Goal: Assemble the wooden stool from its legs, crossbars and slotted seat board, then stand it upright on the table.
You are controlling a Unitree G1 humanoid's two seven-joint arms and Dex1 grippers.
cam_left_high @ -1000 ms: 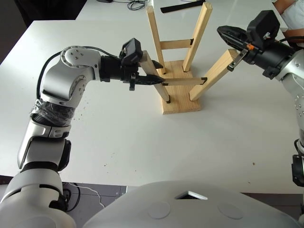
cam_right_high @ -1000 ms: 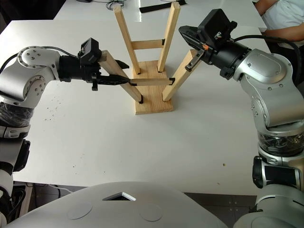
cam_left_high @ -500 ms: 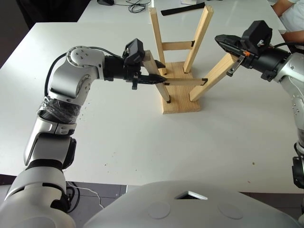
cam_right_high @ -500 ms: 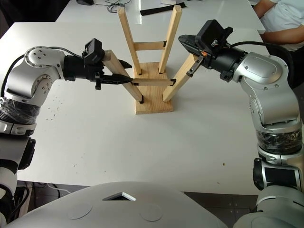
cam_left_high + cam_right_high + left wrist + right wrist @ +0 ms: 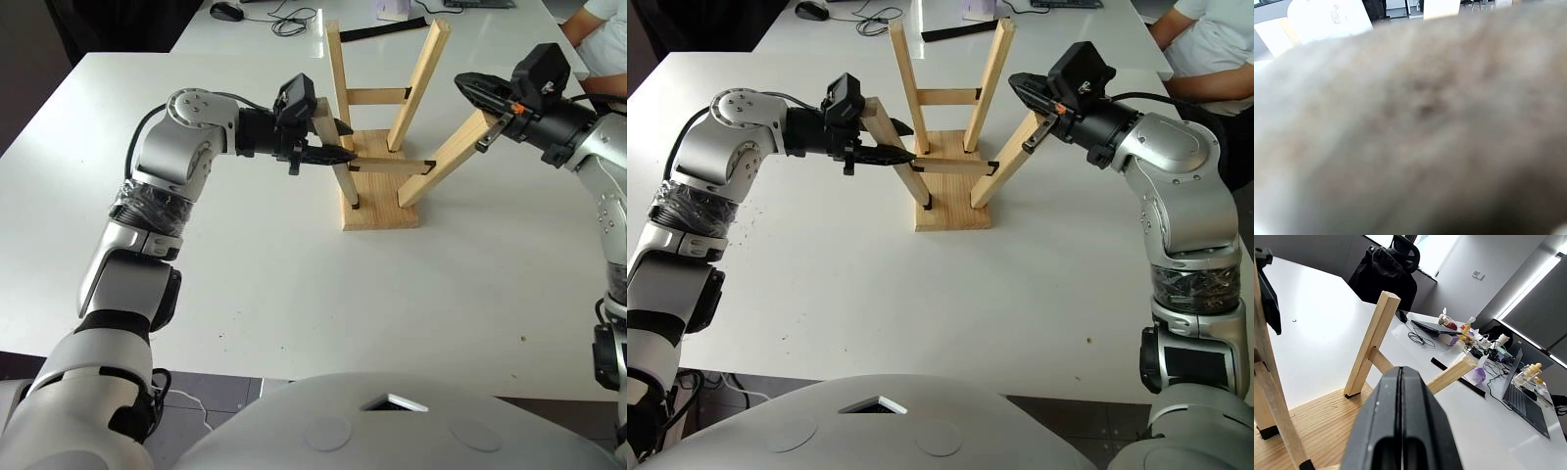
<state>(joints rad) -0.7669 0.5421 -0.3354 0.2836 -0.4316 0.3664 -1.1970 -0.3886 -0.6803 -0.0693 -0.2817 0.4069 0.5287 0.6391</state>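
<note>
The left hand (image 5: 331, 149) is clamped on the left front leg (image 5: 346, 186) of the stool (image 5: 392, 164), which rests upside down on its seat board (image 5: 382, 215) at upper centre of the counter (image 5: 294, 284). At upper right, the right hand (image 5: 462, 82) is clenched and empty, just above the splayed right front leg (image 5: 446, 162). My advice is to brace with the left and press that leg squarely home. Since a second ago the camera has shifted. The left elbow has drawn nearer the stool, and the grasp is unchanged.
</note>
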